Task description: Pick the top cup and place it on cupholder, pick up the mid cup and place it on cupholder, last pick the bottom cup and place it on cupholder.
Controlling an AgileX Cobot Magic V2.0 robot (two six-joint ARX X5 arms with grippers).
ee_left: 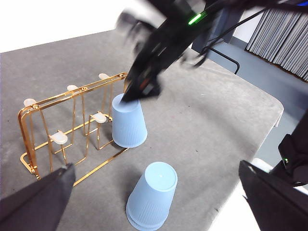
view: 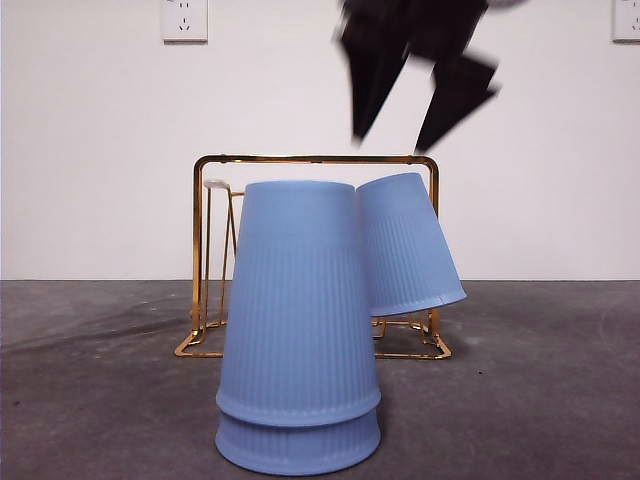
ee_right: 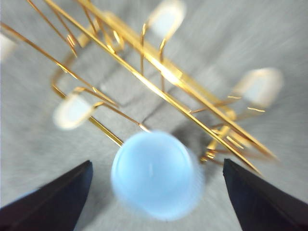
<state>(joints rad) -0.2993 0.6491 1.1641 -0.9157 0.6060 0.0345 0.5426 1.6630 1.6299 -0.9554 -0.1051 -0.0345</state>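
Observation:
A light blue ribbed cup (view: 410,245) hangs upside down and tilted on a prong at the right end of the gold wire cupholder (view: 300,159); no crack shows on it. My right gripper (view: 393,140) hovers just above it, open and blurred, touching nothing. In the right wrist view the cup's base (ee_right: 156,175) lies between the spread jaws, with the cupholder (ee_right: 159,72) behind. Two more blue cups (view: 298,330) stand stacked upside down on the table in front. My left gripper (ee_left: 155,168) waits open, high above the stack (ee_left: 151,195).
Several free white-tipped prongs (ee_left: 59,137) stand on the cupholder (ee_left: 48,125). Grey mat covers the table; its edge (ee_left: 269,103) runs past the stack. A white wall with sockets (view: 184,18) is behind.

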